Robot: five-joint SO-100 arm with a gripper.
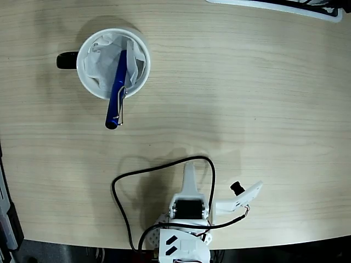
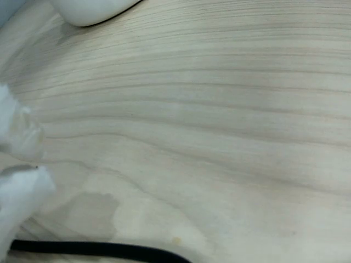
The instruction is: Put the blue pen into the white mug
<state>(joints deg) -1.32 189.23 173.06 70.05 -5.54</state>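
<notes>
Folded back near the bottom edge of the fixed view, the white pincer (image 1: pixel 219 189) sits well apart from the task's things, with one long finger (image 1: pixel 190 178) pointing up the picture and a second white piece angled out to the right; its jaws are shut and hold nothing. In the wrist view only blurred white finger parts (image 2: pixel 19 164) show at the left edge, over bare wood. A black cable (image 1: pixel 123 205) loops across the counter (image 1: pixel 263 98) around the arm's base, and it also crosses the bottom of the wrist view.

At the upper left of the fixed view stands the white mug (image 1: pixel 112 64), upright, its black handle (image 1: pixel 67 60) pointing left. Crumpled white paper (image 1: pixel 101 63) fills its mouth. The blue pen (image 1: pixel 117 90) rests tilted in the mug: its upper end lies inside on the paper, while its lower end, with the silver wire clip (image 1: pixel 122 107), leans over the rim and sticks out toward the bottom of the picture. A white object (image 1: pixel 274 6) with a dark strip shows at the top right edge of the counter
</notes>
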